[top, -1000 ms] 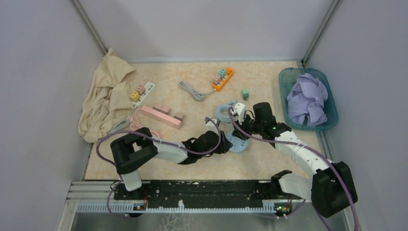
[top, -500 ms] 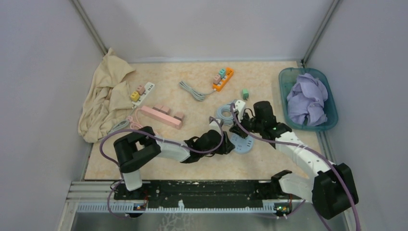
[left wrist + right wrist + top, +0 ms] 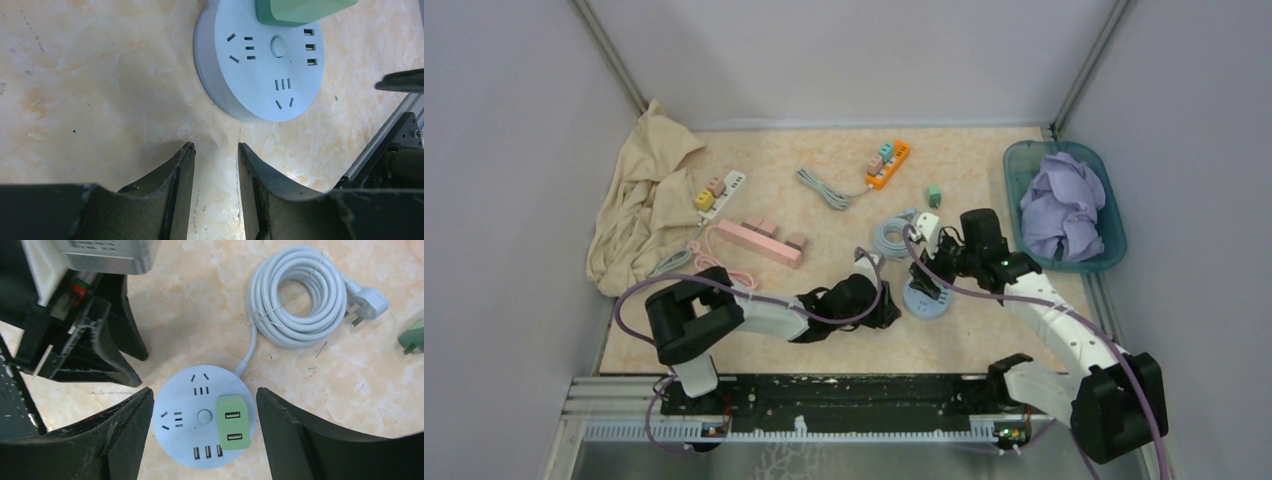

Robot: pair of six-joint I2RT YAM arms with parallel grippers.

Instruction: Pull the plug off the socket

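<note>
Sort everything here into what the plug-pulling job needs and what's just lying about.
Job: seated green plug, round socket with its coiled cable, right gripper, left gripper.

Lying about: orange strip, pink strip, white strip, loose green plug, beige cloth, basket of purple cloth.

Support: a marbled beige table (image 3: 969, 150) is being used. Its left side is being covered by a crumpled beige cloth (image 3: 639, 210), with a white power strip (image 3: 724, 190) and a pink power strip (image 3: 759, 242) beside it. An orange power strip (image 3: 889, 165) with a grey cord (image 3: 822, 187) lies at the back. A loose green plug (image 3: 934, 194), a coiled cable (image 3: 890, 235) and the round blue socket (image 3: 926, 298) lie centre-right, and a teal basket (image 3: 1016, 170) at the right edge.
</note>
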